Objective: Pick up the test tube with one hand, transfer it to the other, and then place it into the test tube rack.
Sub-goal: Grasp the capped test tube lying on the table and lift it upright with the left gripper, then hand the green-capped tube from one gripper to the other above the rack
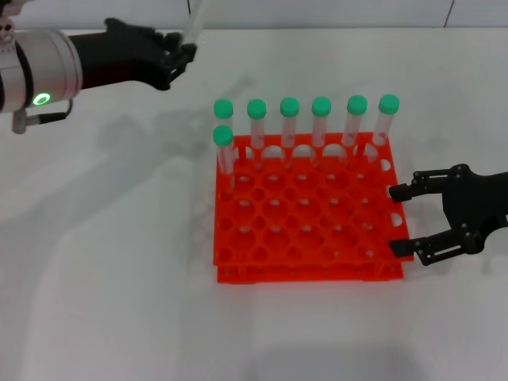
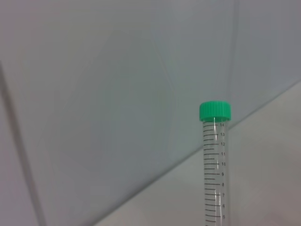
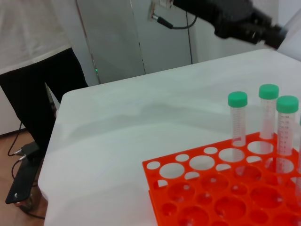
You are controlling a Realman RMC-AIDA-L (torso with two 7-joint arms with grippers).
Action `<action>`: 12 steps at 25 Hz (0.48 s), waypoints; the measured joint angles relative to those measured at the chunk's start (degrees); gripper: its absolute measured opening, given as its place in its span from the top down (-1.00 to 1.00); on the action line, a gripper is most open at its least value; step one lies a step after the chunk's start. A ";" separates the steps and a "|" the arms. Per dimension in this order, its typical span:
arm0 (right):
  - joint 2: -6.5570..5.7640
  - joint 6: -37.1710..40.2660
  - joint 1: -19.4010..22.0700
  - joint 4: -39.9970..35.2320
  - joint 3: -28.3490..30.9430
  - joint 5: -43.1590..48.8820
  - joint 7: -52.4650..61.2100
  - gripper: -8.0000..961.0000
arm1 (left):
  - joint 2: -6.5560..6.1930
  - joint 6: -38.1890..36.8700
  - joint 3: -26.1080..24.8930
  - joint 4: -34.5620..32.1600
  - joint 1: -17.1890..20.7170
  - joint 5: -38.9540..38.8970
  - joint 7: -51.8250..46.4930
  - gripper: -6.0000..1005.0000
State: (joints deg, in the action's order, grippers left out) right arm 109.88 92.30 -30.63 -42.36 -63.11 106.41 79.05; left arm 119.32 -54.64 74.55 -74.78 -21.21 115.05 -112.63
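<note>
My left gripper (image 1: 181,52) is raised at the back left, well behind the rack, and is shut on the lower part of a clear test tube (image 1: 193,25) that points up out of the head view. In the left wrist view the tube (image 2: 214,169) shows its green cap (image 2: 215,111) and printed graduations. The orange-red test tube rack (image 1: 305,238) sits on the table in the middle. My right gripper (image 1: 402,220) is open and empty, low beside the rack's right edge. The right wrist view shows the rack (image 3: 207,193) and the left gripper (image 3: 244,21) far off.
Several green-capped tubes (image 1: 321,119) stand upright in the rack's back row, with one (image 1: 224,147) in the second row at the left. They also show in the right wrist view (image 3: 237,117). A person in dark trousers (image 3: 42,89) stands beside the white table.
</note>
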 joint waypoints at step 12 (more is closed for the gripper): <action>0.93 0.25 -0.02 -0.58 0.00 -0.08 -0.04 -0.78 | -0.66 -19.93 -6.76 13.03 -6.25 -16.13 19.04 0.59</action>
State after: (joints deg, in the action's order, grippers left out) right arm 110.81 92.55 -30.65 -42.94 -63.10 106.34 79.01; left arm 118.66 -74.57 67.78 -61.75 -27.47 98.92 -93.59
